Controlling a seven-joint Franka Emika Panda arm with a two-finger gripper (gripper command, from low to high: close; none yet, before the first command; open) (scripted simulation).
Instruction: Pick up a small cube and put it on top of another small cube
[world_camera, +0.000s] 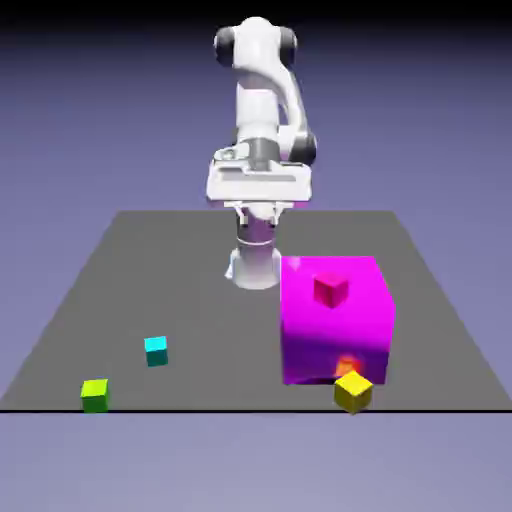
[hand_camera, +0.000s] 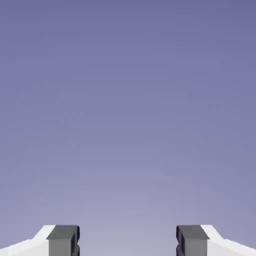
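The small cube (world_camera: 156, 350), cyan, rests on the grey table toward the exterior view's left front. My gripper (world_camera: 258, 207) hangs high above the table's far middle, well away from every cube. In the hand view the gripper (hand_camera: 127, 241) is open, its two grey fingertips (hand_camera: 63, 240) wide apart with nothing between them. Only the blue-violet backdrop shows ahead of them, and no cube is in that view.
A big magenta block (world_camera: 335, 320) stands right of the middle with a small red cube (world_camera: 330, 289) on top. A small yellow cube (world_camera: 352, 390) sits at its front. A lime-green cube (world_camera: 95, 394) lies near the front left edge.
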